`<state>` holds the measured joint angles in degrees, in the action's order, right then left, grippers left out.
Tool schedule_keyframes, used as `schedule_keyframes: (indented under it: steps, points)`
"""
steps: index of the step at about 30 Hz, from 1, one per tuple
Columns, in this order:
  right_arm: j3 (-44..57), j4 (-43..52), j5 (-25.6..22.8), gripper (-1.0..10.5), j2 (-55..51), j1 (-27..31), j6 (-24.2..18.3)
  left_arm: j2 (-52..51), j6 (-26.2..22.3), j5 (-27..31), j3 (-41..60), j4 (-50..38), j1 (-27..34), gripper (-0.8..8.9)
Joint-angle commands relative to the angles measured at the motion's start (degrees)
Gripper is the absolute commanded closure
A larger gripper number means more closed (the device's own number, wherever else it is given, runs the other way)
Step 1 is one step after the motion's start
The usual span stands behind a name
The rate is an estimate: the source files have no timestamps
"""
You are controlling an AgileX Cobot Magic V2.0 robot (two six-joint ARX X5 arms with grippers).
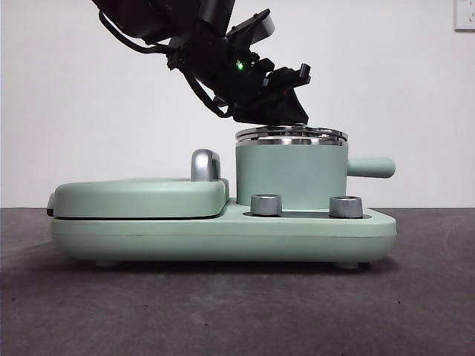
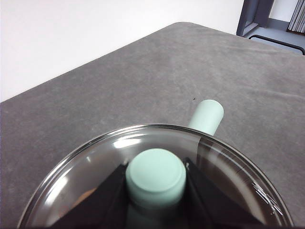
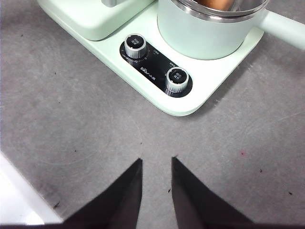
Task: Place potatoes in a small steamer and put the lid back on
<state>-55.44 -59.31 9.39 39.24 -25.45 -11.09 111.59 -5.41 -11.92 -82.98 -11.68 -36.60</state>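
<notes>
While the right hand is held above bare bench in front of the cooker, its jaws slightly parted and gripping nothing, the left hand is clamped on the knob of the lid, one black jaw pressed to each side of it. In the front view the left arm is seen coming down from the upper left, dark and tilted, with the hand directly over the steamer. The lid is seen resting on or just above the steel rim; whether it is fully seated cannot be told. The steamer stands on the right half of the cooker's base, its side handle pointing away to the right, and two silver dials are set in the base before it. A flat griddle with a chrome handle occupies the left half. In the right wrist view an orange-brown potato is glimpsed inside the steamer, below the rim.
</notes>
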Motion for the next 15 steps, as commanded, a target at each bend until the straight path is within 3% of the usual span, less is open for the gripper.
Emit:
schedule_keyframes:
  steps: [1, 5, 9, 15]
  points:
    - [-0.5, 0.6, 0.2, 8.5, 0.4, -0.3, 0.2, 0.5, -1.4, -0.2, -1.4, 0.2, -0.5, 7.98]
    - [-0.5, 0.6, 0.2, 8.5, 0.4, -0.3, 0.2, 0.5, -1.4, -0.2, -1.4, -0.2, -0.5, 7.66]
    - [-0.5, 0.6, 0.2, 8.5, 0.4, -0.3, 0.2, 0.5, -1.4, -0.2, -1.4, -0.2, -0.5, 6.30]
    - [-0.5, 0.6, 0.2, 8.5, 0.3, -0.3, 0.2, 0.5, -1.4, -0.2, -1.4, -0.4, -0.5, 5.13]
